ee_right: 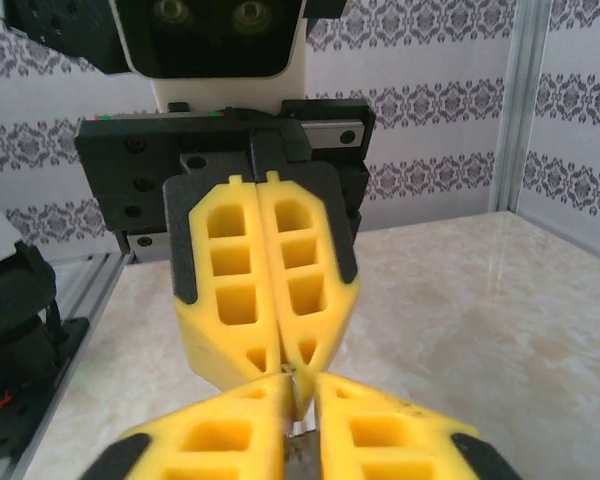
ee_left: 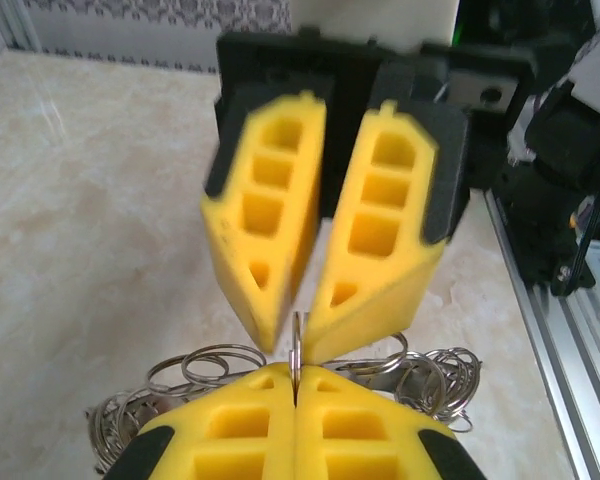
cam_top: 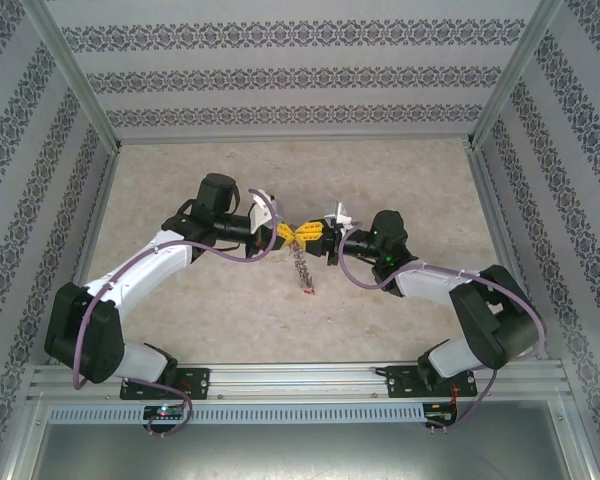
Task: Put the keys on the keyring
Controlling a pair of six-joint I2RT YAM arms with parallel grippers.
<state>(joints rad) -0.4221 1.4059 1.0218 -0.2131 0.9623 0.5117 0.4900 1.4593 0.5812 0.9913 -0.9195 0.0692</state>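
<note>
Left gripper (ee_left: 294,375) clamped on keyring (ee_left: 296,325); right gripper (ee_left: 296,348) slightly parted, perhaps loose; silver tangle (ee_left: 435,380) below half-hidden.

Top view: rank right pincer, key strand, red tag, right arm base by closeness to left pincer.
1. Right pincer, facing left pincer tip to tip.
2. Key strand, just nearside.
3. Red tag, strand's end.
4. Right arm base, near edge.

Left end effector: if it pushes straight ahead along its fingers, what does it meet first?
Probably the right end effector, nose to nose just ahead. The left end effector is shut on the keyring, whose edge reaches between them. Depth unclear.
</note>
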